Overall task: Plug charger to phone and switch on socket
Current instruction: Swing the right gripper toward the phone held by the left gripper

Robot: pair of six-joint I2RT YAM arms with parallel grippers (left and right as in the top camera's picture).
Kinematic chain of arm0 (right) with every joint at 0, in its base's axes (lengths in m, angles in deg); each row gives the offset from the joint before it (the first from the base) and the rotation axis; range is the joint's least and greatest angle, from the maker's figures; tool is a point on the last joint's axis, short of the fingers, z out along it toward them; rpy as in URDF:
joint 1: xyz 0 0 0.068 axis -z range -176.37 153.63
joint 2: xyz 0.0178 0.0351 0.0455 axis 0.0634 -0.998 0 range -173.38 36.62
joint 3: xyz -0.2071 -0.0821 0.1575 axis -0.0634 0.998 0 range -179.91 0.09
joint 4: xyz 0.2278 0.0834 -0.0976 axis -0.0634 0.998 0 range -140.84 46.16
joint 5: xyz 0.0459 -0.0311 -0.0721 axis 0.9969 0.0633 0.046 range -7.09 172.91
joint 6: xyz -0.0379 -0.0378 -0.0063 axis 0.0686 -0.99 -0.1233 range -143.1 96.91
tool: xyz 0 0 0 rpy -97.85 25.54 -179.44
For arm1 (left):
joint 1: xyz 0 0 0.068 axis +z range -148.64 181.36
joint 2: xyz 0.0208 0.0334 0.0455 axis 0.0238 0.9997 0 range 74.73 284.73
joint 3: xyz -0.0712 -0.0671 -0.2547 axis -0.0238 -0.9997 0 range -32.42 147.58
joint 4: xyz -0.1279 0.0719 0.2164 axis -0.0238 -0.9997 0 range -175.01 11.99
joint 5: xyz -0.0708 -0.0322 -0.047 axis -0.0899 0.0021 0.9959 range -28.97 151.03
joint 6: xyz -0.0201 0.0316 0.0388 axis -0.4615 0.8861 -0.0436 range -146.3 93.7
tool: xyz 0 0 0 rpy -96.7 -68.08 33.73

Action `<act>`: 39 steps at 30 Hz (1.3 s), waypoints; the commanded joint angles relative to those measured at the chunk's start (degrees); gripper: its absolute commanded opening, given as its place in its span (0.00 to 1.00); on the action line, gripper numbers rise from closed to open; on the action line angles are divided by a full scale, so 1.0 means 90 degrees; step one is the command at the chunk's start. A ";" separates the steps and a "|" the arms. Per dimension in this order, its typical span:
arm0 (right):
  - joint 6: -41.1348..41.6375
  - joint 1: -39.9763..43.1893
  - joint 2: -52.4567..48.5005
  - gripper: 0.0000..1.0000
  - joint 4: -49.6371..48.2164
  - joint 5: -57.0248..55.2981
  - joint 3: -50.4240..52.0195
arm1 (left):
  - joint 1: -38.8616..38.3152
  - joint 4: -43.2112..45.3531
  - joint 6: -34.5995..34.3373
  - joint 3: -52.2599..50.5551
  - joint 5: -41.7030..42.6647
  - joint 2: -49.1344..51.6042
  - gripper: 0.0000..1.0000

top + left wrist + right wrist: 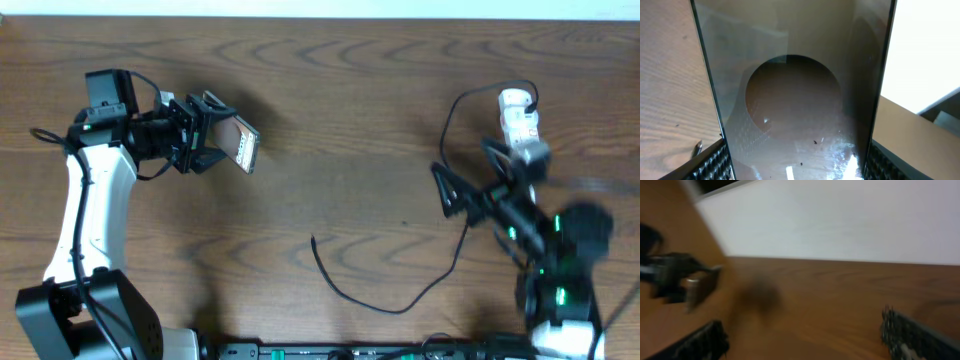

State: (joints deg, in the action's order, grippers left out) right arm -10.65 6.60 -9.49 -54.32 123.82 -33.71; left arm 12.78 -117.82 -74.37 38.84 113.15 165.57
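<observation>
1. Your right gripper (804,330), at 4 o'clock on the wooden table (350,80), stands wide open with nothing between its fingers. Its wrist view is blurred.
2. Look toward 6 o'clock for the charger (400,308). Its free tip lies bare on the wood near the centre. The thin black cable loops right, passes the right gripper and climbs toward 2 o'clock.
3. Your left gripper (212,132), at 10 o'clock, is closed on the phone (243,145), with its pads against the two side edges. The glossy screen fills the wrist view.
4. Farthest off, at 2 o'clock, you have the white socket (520,120), and the cable reaches its far end.
</observation>
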 commanded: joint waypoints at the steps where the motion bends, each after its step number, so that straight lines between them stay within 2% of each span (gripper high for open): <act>1: 0.0041 -0.0238 -0.2169 0.99 -0.0367 0.3917 -0.1192 | -0.0002 0.0010 -0.0121 0.0143 -0.0019 -0.0112 0.07; 3: 0.0046 -0.0391 -0.3152 0.99 -0.1039 0.5413 -0.1630 | -0.0002 0.0007 -0.0119 0.0143 -0.0019 -0.0112 0.07; 4: 0.0716 -0.0539 -0.3966 0.99 -0.1472 0.5345 -0.1962 | -0.0002 0.0007 -0.0121 0.0143 -0.0019 -0.0112 0.07; 5: 0.1001 -0.0607 -0.4192 0.99 -0.1593 0.5292 -0.2042 | -0.0002 0.0007 -0.0121 0.0143 -0.0019 -0.0112 0.07; 6: 0.1758 -0.0811 -0.4702 0.99 -0.1875 0.5115 -0.2200 | -0.0002 0.0007 -0.0121 0.0143 -0.0019 -0.0112 0.07; 8: 0.2562 -0.1090 -0.5226 0.99 -0.2465 0.4634 -0.2329 | -0.0002 0.0010 -0.0121 0.0143 -0.0022 -0.0112 0.07; 9: 0.3113 -0.1328 -0.5540 0.89 -0.2980 0.4180 -0.2341 | -0.0002 0.0010 -0.0124 0.0143 -0.0039 -0.0112 0.07; 11: 0.3922 -0.1744 -0.5955 0.86 -0.3750 0.3480 -0.2341 | -0.0002 0.0015 -0.0194 0.0143 -0.0100 -0.0112 0.07; 13: 0.4286 -0.2030 -0.6176 0.89 -0.4272 0.3140 -0.2341 | -0.0002 0.0019 -0.0223 0.0143 -0.0189 -0.0112 0.07; 15: 0.4590 -0.2414 -0.6358 0.88 -0.4702 0.2557 -0.2341 | -0.0002 0.0029 -0.0226 0.0143 -0.0214 -0.0112 0.07; 19: 0.4758 -0.3082 -0.6441 0.78 -0.4651 0.1314 -0.2341 | -0.0002 0.0029 -0.0240 0.0143 -0.0427 -0.0112 0.07; 23: 0.4753 -0.3667 -0.6441 0.75 -0.4614 0.0306 -0.2341 | -0.0058 0.0022 -0.0299 0.0143 -0.0765 -0.0112 0.07; 27: 0.4665 -0.4143 -0.6441 0.74 -0.4019 -0.0801 -0.2341 | -0.0304 0.0005 -0.0639 0.0143 -0.1421 -0.0112 0.07; 30: 0.4170 -0.4328 -0.6441 0.75 -0.3968 -0.0913 -0.2341 | -0.0534 0.0007 -0.0903 0.0143 -0.1783 -0.0112 0.07; 34: 0.4082 -0.4364 -0.6441 0.76 -0.3971 -0.0857 -0.2341 | -0.0763 0.0007 -0.1134 0.0143 -0.2159 -0.0112 0.07; 39: 0.4078 -0.4386 -0.6441 0.76 -0.3939 -0.0792 -0.2341 | -0.0925 0.0007 -0.1489 0.0143 -0.2205 -0.0112 0.07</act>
State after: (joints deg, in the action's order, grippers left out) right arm 27.62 -32.07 -67.08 -89.93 117.32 -53.93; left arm 5.29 -118.02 -84.62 38.86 94.48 165.57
